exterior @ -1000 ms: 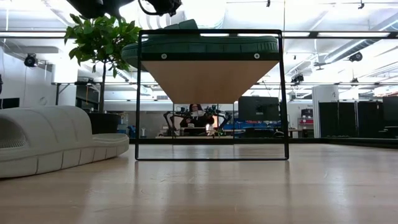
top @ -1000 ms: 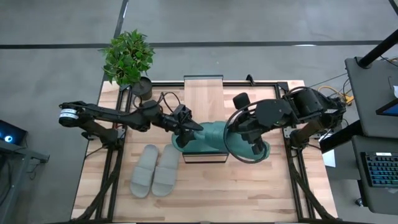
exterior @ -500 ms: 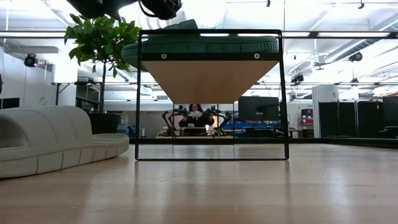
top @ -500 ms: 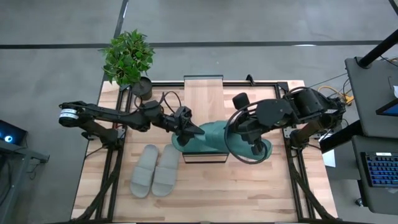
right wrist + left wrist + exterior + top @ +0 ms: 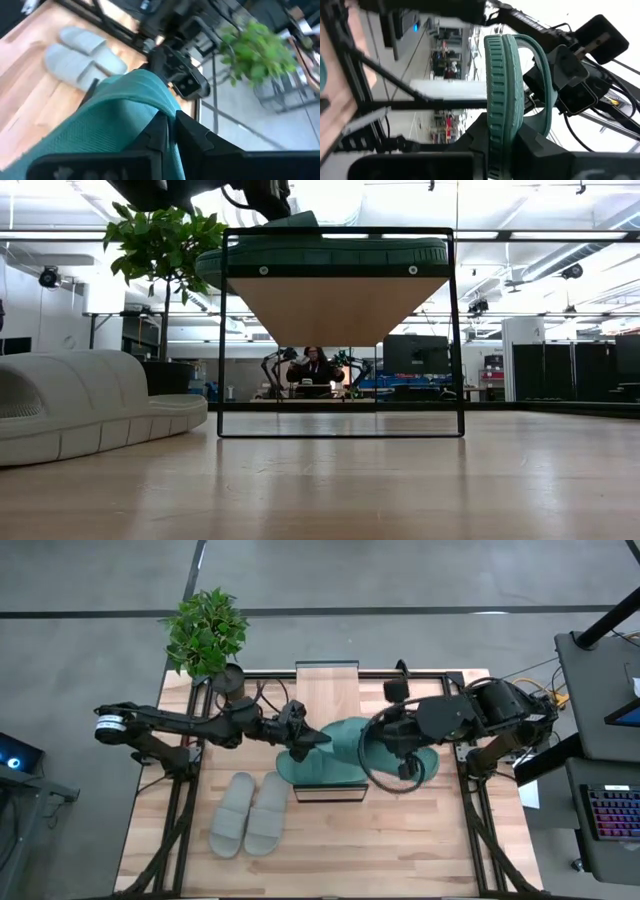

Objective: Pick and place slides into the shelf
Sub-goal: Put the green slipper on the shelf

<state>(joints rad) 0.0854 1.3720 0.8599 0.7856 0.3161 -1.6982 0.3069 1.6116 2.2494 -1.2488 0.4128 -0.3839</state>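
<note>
The teal slide (image 5: 345,748) sat on the front end of the shelf (image 5: 326,690), and both of your grippers had hold of a second one above it. Your left gripper (image 5: 303,747) had its fingers (image 5: 530,147) clamped on the sandal's sole at the slide's 9 o'clock end, the green rim (image 5: 499,100) running straight up between them in the wrist view. Your right gripper (image 5: 400,755) pinched the same teal slide near its middle, by the strap; its fingers (image 5: 192,132) were closed tight on the teal foam (image 5: 120,120). In the low view the first slide (image 5: 320,255) lay along the top bar of the shelf's black frame, overhanging slightly at its left end.

The grey pair of slides (image 5: 250,812) lay side by side on the table (image 5: 400,850) at about 7 o'clock from the shelf, well apart from either gripper. A potted plant (image 5: 208,635) stood at the table's 11 o'clock corner, beside the shelf's far end. From your left arm the reach ran in from 9 o'clock, your right arm from 3 o'clock.
</note>
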